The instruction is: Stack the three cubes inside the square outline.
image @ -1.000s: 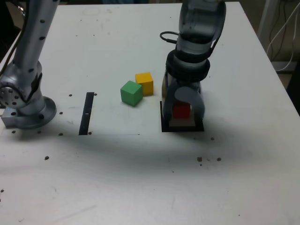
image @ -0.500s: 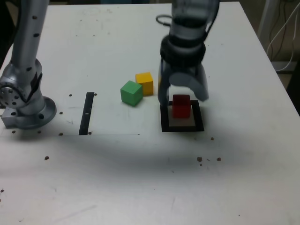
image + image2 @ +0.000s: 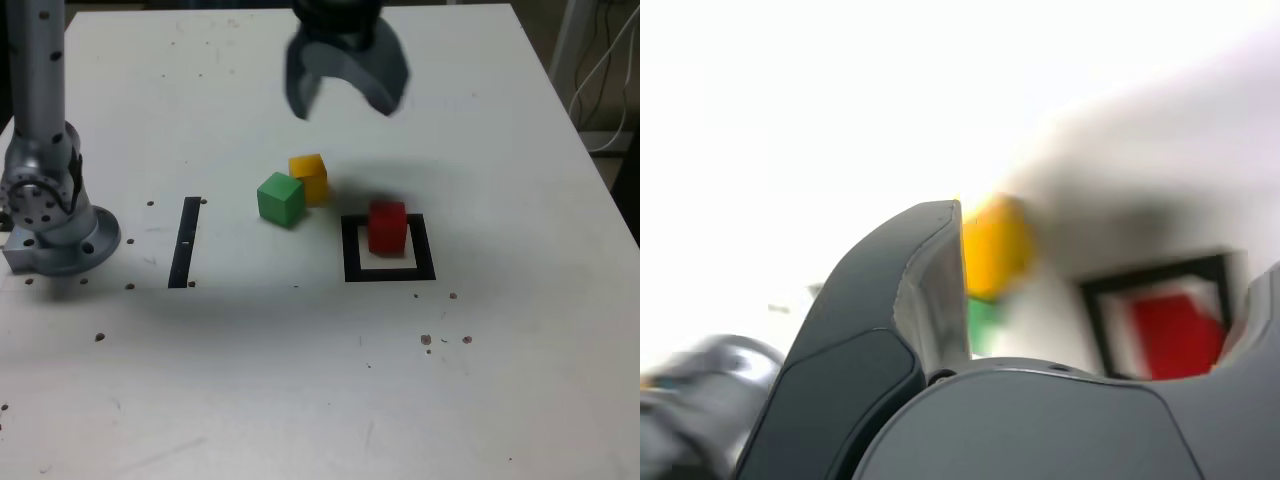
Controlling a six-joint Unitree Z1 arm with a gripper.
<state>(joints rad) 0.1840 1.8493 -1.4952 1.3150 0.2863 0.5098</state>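
Having let go of the red cube point(image 3: 387, 227) inside the square outline point(image 3: 350, 247), my gripper point(image 3: 345, 88) has risen, wide open and empty, so the yellow cube point(image 3: 309, 178) or green cube point(image 3: 280, 198) comes next.

Looks like a robotics lab or test room. White bench point(image 3: 520, 380) scuffed and dotted with small dark specks, marked with a black strip point(image 3: 185, 242) and a black square outline point(image 3: 389, 272) at centre. Silver arm base point(image 3: 50, 220) bolted down at the frame's left edge. Loose white cables point(image 3: 605, 70) hanging off the bench at upper right.
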